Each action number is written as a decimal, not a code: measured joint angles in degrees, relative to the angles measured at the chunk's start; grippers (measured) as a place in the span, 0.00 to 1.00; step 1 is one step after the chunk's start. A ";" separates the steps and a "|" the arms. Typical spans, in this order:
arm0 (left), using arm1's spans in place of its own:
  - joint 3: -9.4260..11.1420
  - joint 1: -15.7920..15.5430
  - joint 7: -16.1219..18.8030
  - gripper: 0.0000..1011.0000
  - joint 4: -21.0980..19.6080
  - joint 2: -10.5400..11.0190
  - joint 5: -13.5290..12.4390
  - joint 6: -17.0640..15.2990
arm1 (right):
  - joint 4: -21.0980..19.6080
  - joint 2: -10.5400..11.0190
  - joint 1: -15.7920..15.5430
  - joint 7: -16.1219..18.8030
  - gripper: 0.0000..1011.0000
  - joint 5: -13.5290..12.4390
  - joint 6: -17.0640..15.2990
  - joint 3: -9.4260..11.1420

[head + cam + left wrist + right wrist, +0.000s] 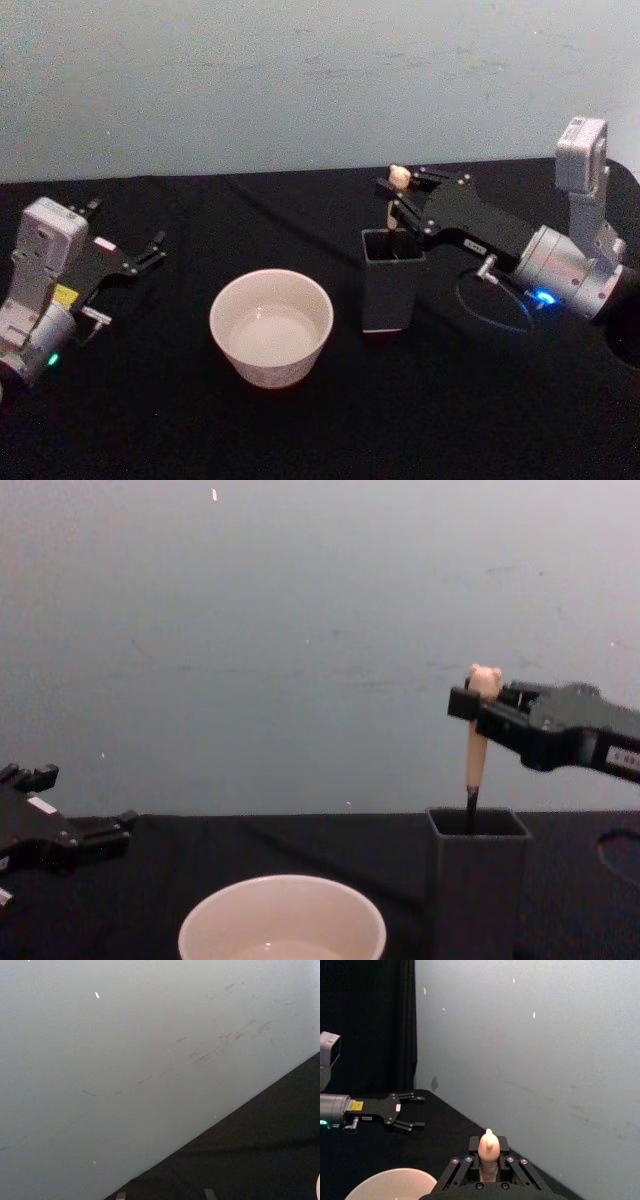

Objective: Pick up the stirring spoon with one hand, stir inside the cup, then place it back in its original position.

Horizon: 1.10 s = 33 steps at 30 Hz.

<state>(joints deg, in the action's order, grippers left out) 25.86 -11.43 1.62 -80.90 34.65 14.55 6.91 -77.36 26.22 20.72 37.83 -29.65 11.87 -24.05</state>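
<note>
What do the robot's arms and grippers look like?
Both arms end in silver-grey wrists carrying flat black linkage grippers with white labels. Behind the left gripper sit a yellow sticker and green light; behind the right gripper, a blue light and looping dark cable.

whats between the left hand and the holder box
The cup stands on the black table between the left hand and the holder, slightly nearer the robot. The head view shows this.
</note>
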 joint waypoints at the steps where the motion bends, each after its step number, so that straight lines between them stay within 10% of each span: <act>1: 0.00 0.00 0.00 0.99 0.00 0.00 0.00 0.00 | 0.17 -0.16 -0.11 -0.14 0.21 -0.06 -0.20 0.00; 33: 0.00 0.00 0.00 0.99 0.00 -0.01 0.00 0.00 | 3.47 -2.52 -2.58 -3.04 0.21 0.08 -4.61 -0.66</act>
<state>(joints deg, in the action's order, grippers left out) 25.86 -11.43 1.62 -80.90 34.64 14.55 6.91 -73.89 23.70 18.14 34.79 -29.57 7.27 -24.71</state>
